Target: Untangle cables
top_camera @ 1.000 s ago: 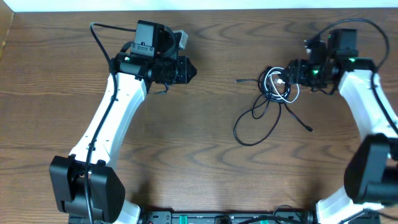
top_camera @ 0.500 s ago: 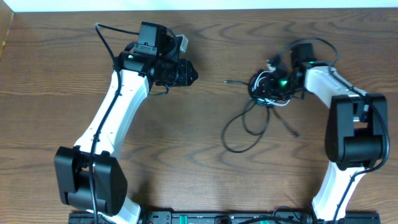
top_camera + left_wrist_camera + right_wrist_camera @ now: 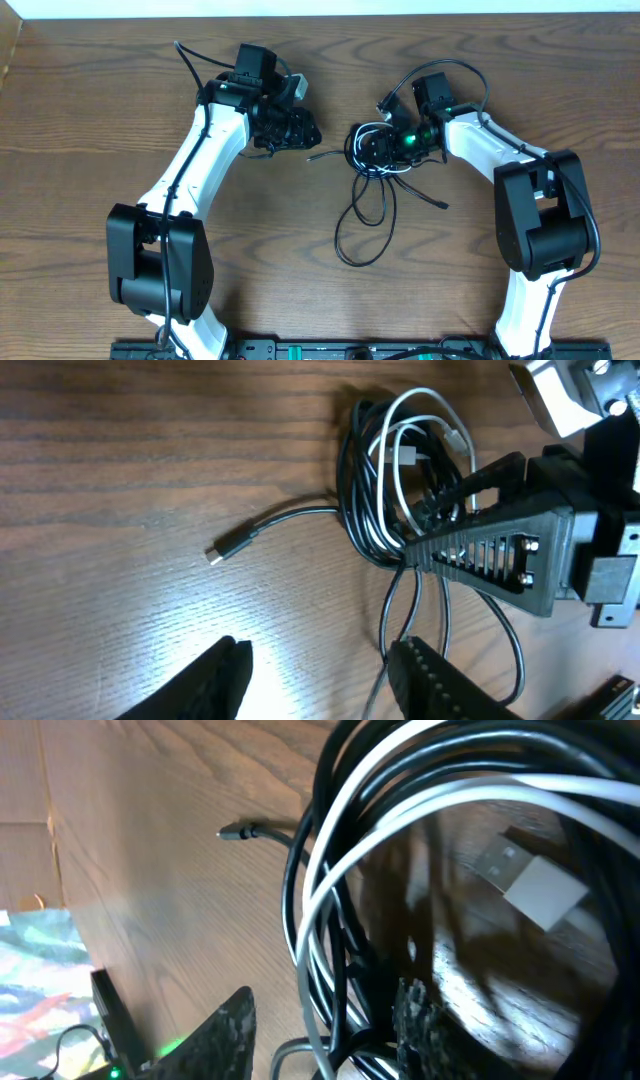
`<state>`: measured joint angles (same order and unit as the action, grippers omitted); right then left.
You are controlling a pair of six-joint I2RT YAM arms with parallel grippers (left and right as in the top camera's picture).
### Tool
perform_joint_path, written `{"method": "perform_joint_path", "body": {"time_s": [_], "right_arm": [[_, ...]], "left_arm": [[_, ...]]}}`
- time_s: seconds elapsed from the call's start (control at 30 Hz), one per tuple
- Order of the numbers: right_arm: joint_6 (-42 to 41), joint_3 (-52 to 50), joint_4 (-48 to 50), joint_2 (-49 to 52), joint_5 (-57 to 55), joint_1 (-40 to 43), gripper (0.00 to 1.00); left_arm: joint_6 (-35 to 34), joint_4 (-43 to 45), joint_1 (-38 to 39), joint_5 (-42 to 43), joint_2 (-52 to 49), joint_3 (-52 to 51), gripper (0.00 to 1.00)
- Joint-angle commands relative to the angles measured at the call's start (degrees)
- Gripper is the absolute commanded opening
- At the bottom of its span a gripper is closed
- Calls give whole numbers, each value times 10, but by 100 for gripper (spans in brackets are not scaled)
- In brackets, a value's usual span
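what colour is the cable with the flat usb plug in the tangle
White. The cable shows best in the right wrist view, its flat plug close up.

Wearing white shells along the left arm point(image 3: 197, 155) and right arm point(image 3: 485, 145), bulging into black joint housings, trailing black wires point(image 3: 183, 55), glowing green at the right wrist point(image 3: 410, 137), ending in ribbed black fingers point(image 3: 440, 680).
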<state>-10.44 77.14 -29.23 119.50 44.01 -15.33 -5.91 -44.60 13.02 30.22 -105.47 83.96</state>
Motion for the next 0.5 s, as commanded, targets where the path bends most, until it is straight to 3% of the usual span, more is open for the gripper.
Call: {"method": "perform_joint_path", "body": {"time_s": [0.0, 0.23, 0.47], "right_arm": [[-3, 12, -1, -2, 12, 10, 38], [-2, 12, 0, -29, 13, 24, 35], [-2, 12, 3, -34, 11, 22, 41]], "left_arm": [[12, -2, -1, 13, -2, 6, 50], [11, -1, -1, 49, -20, 6, 50], [9, 13, 12, 68, -64, 6, 50]]}}
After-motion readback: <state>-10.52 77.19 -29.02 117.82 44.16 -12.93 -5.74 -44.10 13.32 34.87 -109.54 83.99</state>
